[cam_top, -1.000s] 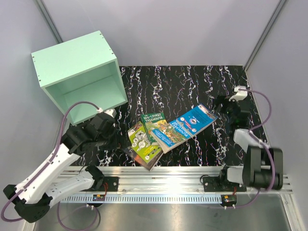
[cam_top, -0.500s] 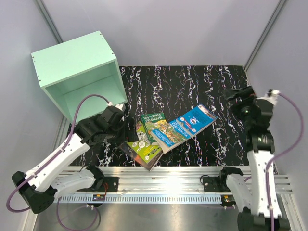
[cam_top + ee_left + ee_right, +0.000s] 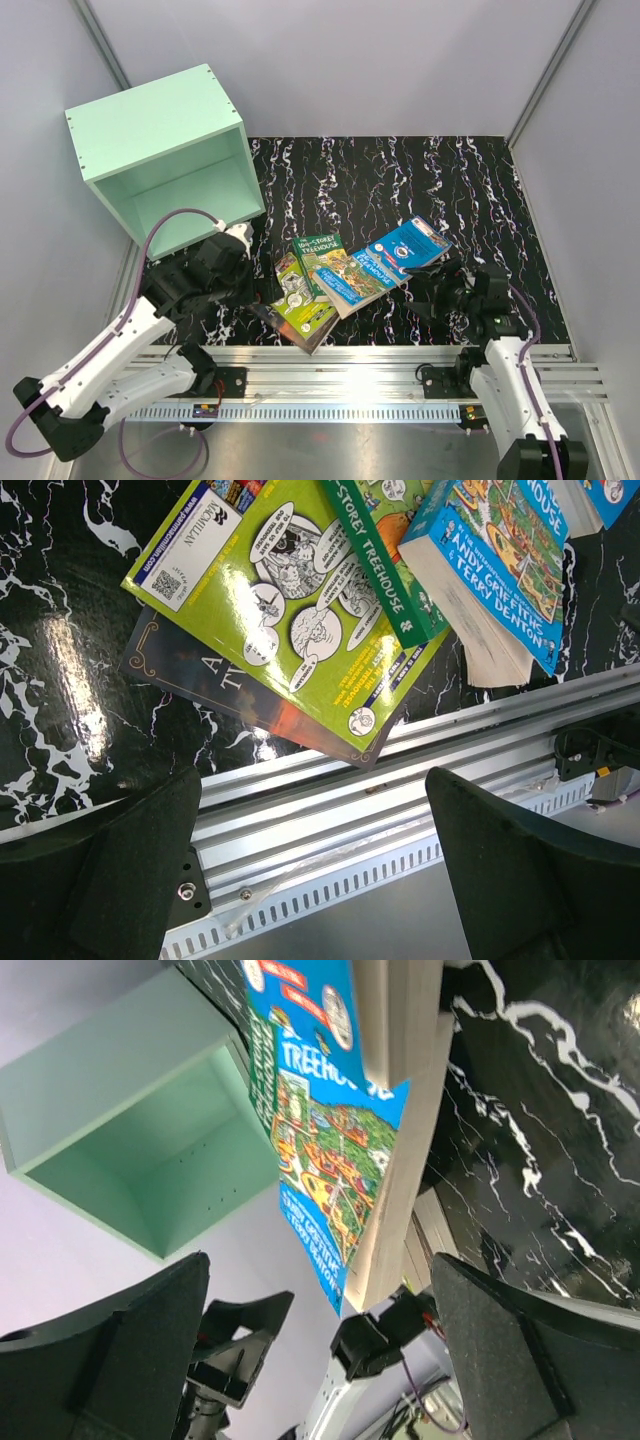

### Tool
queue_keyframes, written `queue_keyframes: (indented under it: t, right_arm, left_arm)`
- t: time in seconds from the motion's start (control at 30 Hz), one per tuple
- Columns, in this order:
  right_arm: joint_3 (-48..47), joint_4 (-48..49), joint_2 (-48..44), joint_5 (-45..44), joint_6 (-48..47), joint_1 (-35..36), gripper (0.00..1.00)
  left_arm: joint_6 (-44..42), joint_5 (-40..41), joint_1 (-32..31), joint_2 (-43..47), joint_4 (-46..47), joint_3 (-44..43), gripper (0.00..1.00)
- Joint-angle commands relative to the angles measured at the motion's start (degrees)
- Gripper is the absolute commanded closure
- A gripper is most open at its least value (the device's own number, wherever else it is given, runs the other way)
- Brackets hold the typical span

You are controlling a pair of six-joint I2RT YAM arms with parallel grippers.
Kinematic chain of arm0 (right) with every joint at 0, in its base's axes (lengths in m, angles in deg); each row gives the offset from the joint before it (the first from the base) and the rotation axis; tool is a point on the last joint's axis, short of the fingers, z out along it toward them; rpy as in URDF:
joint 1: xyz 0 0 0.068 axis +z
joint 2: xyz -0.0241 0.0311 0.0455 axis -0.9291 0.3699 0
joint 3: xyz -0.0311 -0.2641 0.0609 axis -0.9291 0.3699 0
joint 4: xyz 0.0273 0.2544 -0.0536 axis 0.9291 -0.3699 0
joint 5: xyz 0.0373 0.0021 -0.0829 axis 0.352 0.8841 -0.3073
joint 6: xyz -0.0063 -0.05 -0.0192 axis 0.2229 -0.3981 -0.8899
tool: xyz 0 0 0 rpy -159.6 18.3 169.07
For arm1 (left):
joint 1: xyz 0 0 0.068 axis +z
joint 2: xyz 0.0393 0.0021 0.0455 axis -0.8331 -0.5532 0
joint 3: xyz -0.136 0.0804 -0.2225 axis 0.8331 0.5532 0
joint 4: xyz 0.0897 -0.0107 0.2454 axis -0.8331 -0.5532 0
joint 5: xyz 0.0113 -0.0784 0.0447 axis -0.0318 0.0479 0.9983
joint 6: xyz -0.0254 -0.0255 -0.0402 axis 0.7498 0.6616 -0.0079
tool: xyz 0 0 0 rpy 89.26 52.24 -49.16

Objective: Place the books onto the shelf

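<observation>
**Books fanned near the front edge, both grippers open**

Books (image 3: pixel 340 275) lie in an overlapping fan on the black marbled table (image 3: pixel 400 180), left of centre along its front edge. The dark book (image 3: pixel 190 665) is at the bottom, with the lime book (image 3: pixel 298 295) flat on top of it. Their near corners reach over the metal rail (image 3: pixel 350 360) at the front edge. The green book (image 3: pixel 318 255) overlaps the lime one. The thicker blue-green book (image 3: pixel 355 275) leans on it from the right. The blue book (image 3: pixel 408 245) is rightmost, lying partly on the blue-green one.

The shelf (image 3: pixel 150 130) stands at the table's far left corner, well apart from the books. Its open face is turned toward the front and right.

The left gripper (image 3: pixel 255 288) hangs just beside the left end of the fan, above the lime and dark books. Its fingers are spread wide and hold nothing. The right gripper (image 3: pixel 432 290) sits low near the front edge, just right of the blue book. Its fingers are also wide apart and empty, and they point along the table toward the page edges of the blue and blue-green books.
</observation>
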Motion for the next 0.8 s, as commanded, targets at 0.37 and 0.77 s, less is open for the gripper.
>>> queue_keyframes:
  t: [0.37,0.77]
  right_arm:
    - [-2.73,22.9,28.84,-10.22,1.06,21.97,0.0]
    - [0.16,31.15,27.51,-17.26,3.42,22.14,0.0]
  left_arm:
    - [0.11,0.41,-0.32,1.93,-1.53,-0.49,0.01]
    - [2.13,2.79,-0.23,6.23,-6.02,0.38,0.01]
